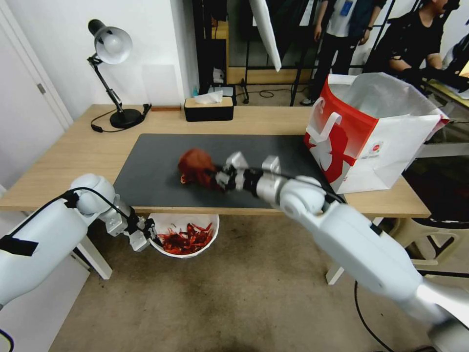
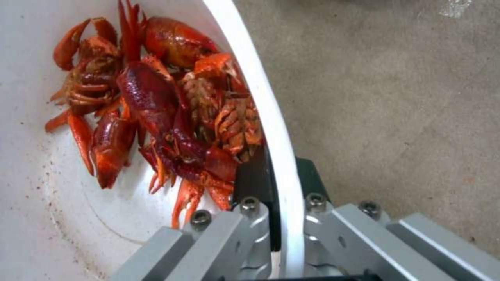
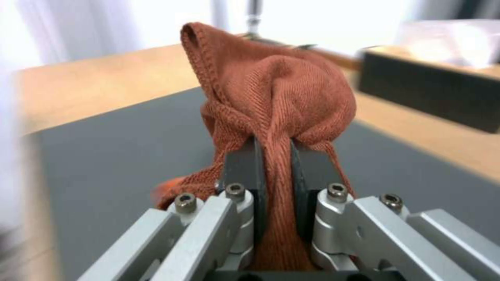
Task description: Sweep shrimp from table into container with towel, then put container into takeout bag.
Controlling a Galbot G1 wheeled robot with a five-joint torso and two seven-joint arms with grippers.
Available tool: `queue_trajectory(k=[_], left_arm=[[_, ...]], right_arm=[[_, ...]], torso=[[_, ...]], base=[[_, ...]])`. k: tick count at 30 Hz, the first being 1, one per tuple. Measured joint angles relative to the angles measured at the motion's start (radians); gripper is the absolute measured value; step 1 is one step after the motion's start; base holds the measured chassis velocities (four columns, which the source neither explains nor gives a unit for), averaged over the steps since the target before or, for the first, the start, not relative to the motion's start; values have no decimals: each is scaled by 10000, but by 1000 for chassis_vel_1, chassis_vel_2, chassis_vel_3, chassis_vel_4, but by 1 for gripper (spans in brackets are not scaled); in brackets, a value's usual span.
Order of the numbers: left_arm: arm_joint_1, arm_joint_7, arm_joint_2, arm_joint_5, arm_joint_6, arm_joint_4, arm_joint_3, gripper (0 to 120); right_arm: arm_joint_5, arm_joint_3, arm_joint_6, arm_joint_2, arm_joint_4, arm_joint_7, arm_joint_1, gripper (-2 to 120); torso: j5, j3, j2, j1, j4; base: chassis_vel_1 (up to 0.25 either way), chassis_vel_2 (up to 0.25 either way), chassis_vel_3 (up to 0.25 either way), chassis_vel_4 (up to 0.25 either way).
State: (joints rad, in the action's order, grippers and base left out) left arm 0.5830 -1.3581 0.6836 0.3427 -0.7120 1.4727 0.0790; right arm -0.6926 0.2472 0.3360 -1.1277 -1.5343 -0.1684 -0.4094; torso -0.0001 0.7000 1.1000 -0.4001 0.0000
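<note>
My left gripper (image 1: 149,236) is shut on the rim of the white container (image 1: 205,242), holding it below the table's (image 1: 68,161) front edge. Red shrimp (image 1: 185,239) lie heaped inside it. The left wrist view shows the shrimp (image 2: 156,105) close up and the container's rim (image 2: 276,128) pinched between the pads. Over the dark mat (image 1: 156,166), my right gripper (image 1: 215,177) is shut on the rust-brown towel (image 1: 195,167), which bunches up past the pads (image 3: 245,168) as a wad of towel (image 3: 276,97). The red-and-white takeout bag (image 1: 361,132) stands open on the table's right end.
A black tissue box (image 1: 208,108) and a desk lamp (image 1: 113,49) stand along the table's far edge. A plastic stool (image 1: 430,239) sits on the floor to the right. People stand in the room behind the bag.
</note>
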Motion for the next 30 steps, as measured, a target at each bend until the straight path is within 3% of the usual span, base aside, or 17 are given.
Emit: queue_trajectory(k=[5,8,9,13,30], left_arm=[[15,-3,-29,6,-6,-8,-15,0],[15,-9,-35,8,-7,-15,-17,0],[15,-11,-40,7,-26,-57,-34,0],[56,-11,-32,6,-57,-87,-111,0],[24,-11,-37,-14,-159,-252,-222,0]], right_arm=[[554,74,-62,-966,2061,477,958,8],[767,172,-52,-1255,2606,498,1224,8],[1172,465,114,-1775,3750,283,1730,8],[1541,755,230,-2052,4616,-263,2080,8],[1536,1866,-26,-1886,4481,-1991,2182,8]], torso=[[0,0,0,-1,1],[-1,1,0,-1,1],[-1,0,0,-1,2],[-1,1,-1,-1,0],[-1,-1,0,0,0]], base=[[0,0,0,0],[0,0,0,0],[0,0,0,0],[0,0,0,0],[0,0,0,0]])
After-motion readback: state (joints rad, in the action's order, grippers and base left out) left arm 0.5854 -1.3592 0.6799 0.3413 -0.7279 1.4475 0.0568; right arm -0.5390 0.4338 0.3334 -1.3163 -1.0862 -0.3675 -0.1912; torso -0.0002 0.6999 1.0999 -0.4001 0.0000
